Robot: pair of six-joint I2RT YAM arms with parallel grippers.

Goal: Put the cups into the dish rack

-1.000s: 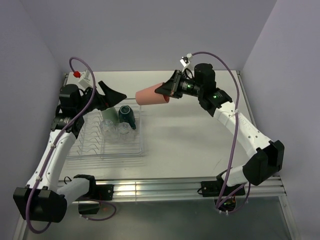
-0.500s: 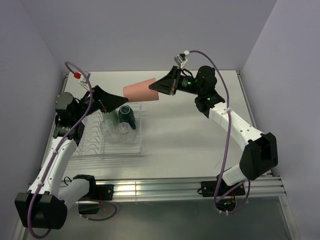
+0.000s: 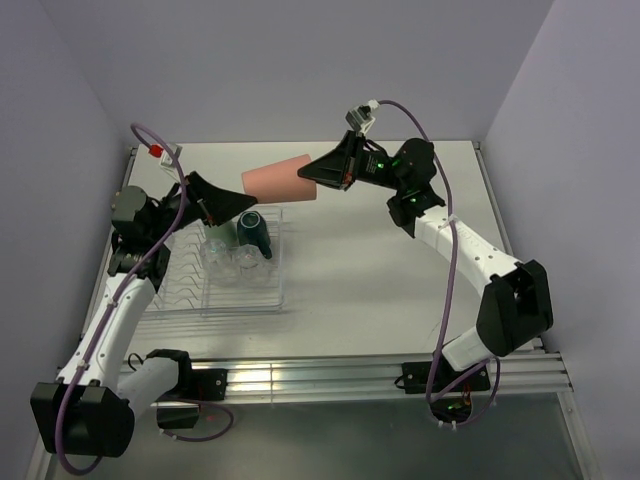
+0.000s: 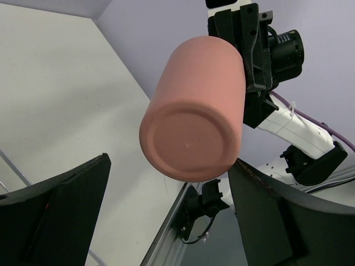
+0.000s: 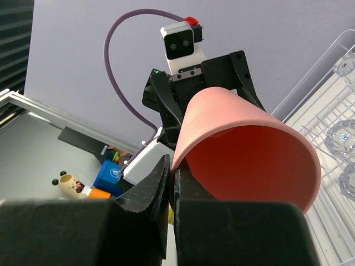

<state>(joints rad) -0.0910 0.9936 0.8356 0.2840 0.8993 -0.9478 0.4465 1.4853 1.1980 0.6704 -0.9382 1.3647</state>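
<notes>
The right pincer [image 3: 322, 178], clamped on the rim of the salmon-pink tumbler [image 3: 278, 180], holds it sideways in mid-air at upper centre, base toward the wide-open, empty left pincer [image 3: 232, 200]. In the dish rack [image 3: 215, 302] at frame left, a dark teal mug [image 3: 252, 230] sits beside clear glasses [image 3: 225, 256] too faint to count.

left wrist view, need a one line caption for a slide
The right gripper holds a pink cup by its rim, base toward the open left gripper.
</notes>
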